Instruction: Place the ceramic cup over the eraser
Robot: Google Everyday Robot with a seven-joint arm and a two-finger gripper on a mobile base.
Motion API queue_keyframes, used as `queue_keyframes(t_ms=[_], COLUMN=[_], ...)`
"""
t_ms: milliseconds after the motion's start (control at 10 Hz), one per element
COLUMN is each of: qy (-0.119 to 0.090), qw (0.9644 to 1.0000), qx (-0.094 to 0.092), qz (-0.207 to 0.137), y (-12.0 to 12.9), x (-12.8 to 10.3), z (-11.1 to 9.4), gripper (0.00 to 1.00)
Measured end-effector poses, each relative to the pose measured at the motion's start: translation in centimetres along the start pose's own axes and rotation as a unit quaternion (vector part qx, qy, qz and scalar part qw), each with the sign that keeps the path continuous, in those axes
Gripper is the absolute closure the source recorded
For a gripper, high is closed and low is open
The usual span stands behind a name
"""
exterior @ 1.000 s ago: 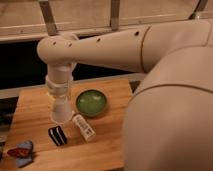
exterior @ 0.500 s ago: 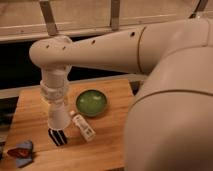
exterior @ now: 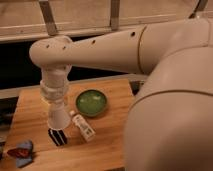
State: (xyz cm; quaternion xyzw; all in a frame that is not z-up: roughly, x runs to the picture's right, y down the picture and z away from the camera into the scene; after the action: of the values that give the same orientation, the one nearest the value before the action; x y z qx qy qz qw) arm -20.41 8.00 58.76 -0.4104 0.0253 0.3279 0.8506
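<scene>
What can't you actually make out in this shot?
- Gripper: in the camera view, hidden by the wrist and the ceramic cup at its end.
- Eraser: its far end is covered by the cup.
- Bottle: label too small to read.
- Table: right side blocked by the robot's body.

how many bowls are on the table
1. The green bowl sits near the middle of the wooden table, right of the gripper, which holds the ceramic cup well above the table. The arm may hide others.
</scene>
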Motion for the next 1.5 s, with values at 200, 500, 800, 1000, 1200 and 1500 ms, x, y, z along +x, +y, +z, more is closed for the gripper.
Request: queue_keyframes(t_ms=[200, 500, 800, 1000, 1200, 1500], qy=[-0.024, -0.052, -0.056, -0.044, -0.032, -0.024], qw=[0.9996, 0.9984, 0.9981, 0.9986, 0.9989, 0.9981], qx=[-0.011, -0.020, -0.021, -0.021, -0.025, -0.051], qz=[0.000, -0.001, -0.010, -0.017, -0.024, -0.026], y=[-1.1, -1.3, -0.8, -0.4, 0.1, 0.3], x=[0.1, 0.6, 0.6, 0.7, 1.0, 1.6], z=[0.1, 0.2, -0.1, 0.1, 0.8, 3.7], gripper=[1.00, 1.00, 1.00, 1.00, 1.00, 1.00])
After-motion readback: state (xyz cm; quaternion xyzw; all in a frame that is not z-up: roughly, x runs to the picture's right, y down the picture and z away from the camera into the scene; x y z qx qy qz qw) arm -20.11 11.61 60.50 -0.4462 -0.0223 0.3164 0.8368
